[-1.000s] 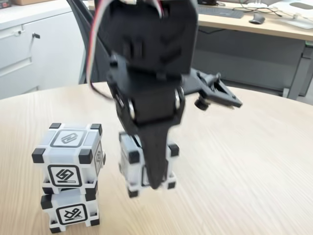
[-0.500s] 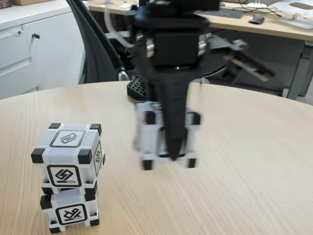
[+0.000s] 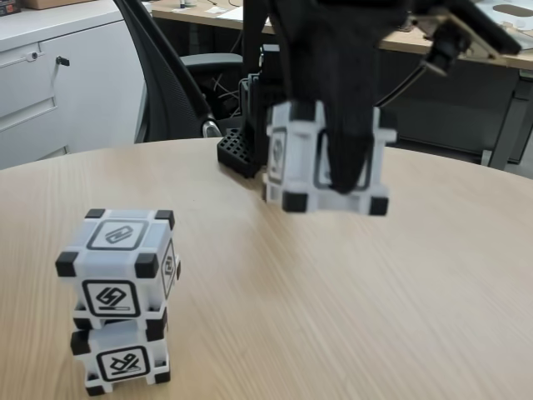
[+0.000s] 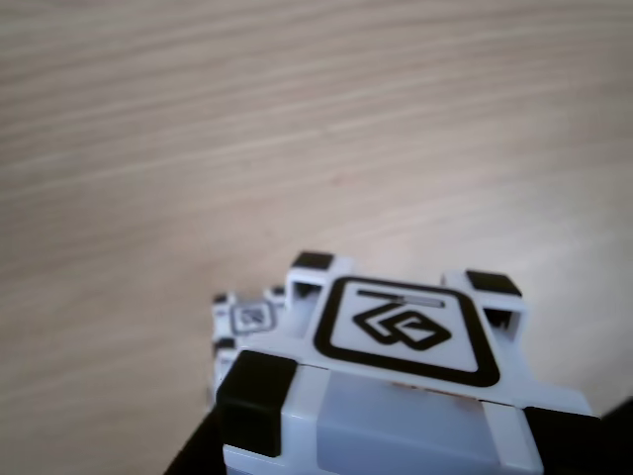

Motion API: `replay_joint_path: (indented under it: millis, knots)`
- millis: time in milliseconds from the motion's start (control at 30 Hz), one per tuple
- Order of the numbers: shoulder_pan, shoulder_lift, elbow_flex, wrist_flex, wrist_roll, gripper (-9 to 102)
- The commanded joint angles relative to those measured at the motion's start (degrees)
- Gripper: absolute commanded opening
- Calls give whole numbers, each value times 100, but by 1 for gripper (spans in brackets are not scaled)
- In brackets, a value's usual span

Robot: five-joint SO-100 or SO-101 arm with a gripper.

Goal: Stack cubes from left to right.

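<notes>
Two cubes, upper cube (image 3: 121, 261) on lower cube (image 3: 121, 357), stand stacked at the fixed view's left on the wooden counter (image 3: 333, 317). Right of them, the gripper (image 3: 346, 179) holds a third cube (image 3: 326, 158) in the air, fingers (image 3: 348, 133) closed against its sides, well clear of the stack.

Cubes: white-grey bodies, black corner blocks, black-framed line symbols differing per face. Lifted cube (image 3: 326, 158) same scheme; its top symbol (image 4: 406, 329) of overlapping black diamonds. Stacked pair (image 3: 118, 300) alike. Arm (image 3: 333, 50) black. Surface (image 3: 350, 308) pale wood grain.
</notes>
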Motion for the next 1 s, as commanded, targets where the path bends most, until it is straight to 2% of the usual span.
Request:
replay_joint_path:
  millis: [0, 267, 967]
  knots:
    - [18, 598, -62, -26, -53, 0]
    - [114, 668, -114, -26, -229, 0]
    - [2268, 580, -88, -88, -1116, 0]
